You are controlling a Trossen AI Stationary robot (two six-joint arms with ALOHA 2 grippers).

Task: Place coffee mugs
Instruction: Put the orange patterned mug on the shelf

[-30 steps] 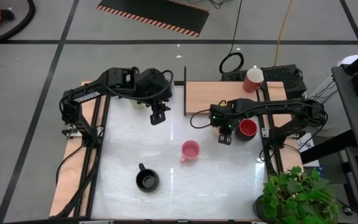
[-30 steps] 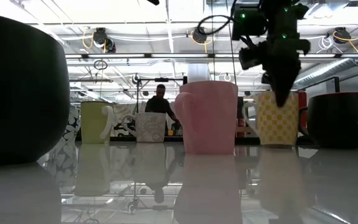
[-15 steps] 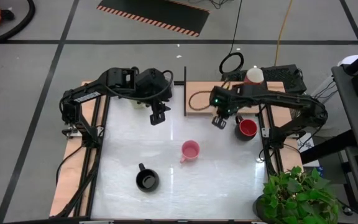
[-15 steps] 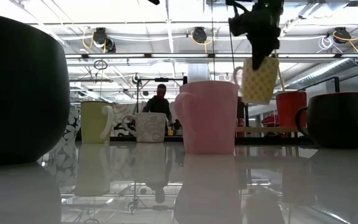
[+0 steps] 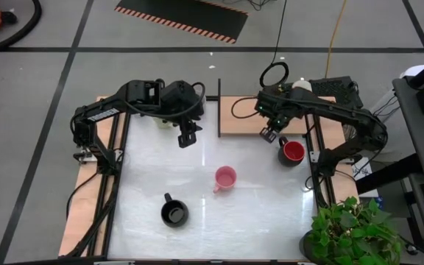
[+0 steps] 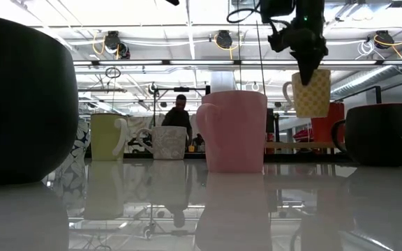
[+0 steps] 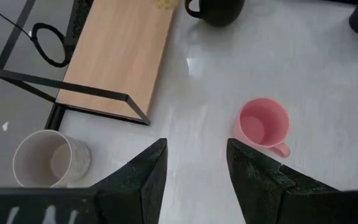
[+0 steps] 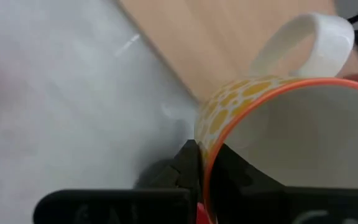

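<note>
My right gripper [image 5: 269, 135] is shut on a white mug with a yellow pattern and an orange rim [image 8: 278, 124], carried in the air [image 6: 310, 93] at the near edge of the wooden board [image 5: 241, 118]. A pink mug [image 5: 225, 177] stands upright mid-table, and a black mug [image 5: 174, 213] stands nearer the front. A dark mug with a red inside [image 5: 292, 152] stands near the right gripper. My left gripper [image 7: 194, 168] is open above the table's far left part, touching nothing. A cream mug [image 7: 50, 160] stands below it. My right gripper pinches the yellow-patterned mug's wall at the rim [image 8: 205, 149], about a quarter turn round from the handle [image 8: 309, 37], with one finger outside [image 8: 188, 167] and one inside. The fingers come from above, pointing down. The mug hangs upright below them, lifted clear of the table.
The low view shows more mugs standing at the far side: a pale green one [image 6: 107, 137], a patterned white one [image 6: 168, 142] and a red one [image 6: 326, 124]. A potted plant [image 5: 352, 232] stands at the near right corner. A person [image 6: 179, 115] is in the room behind.
My right gripper has lifted the yellow-patterned mug off the table beside the red-inside mug and carried it up and toward the far edge, to the wooden board's near edge. The mug has stayed upright. The left arm has kept still.
</note>
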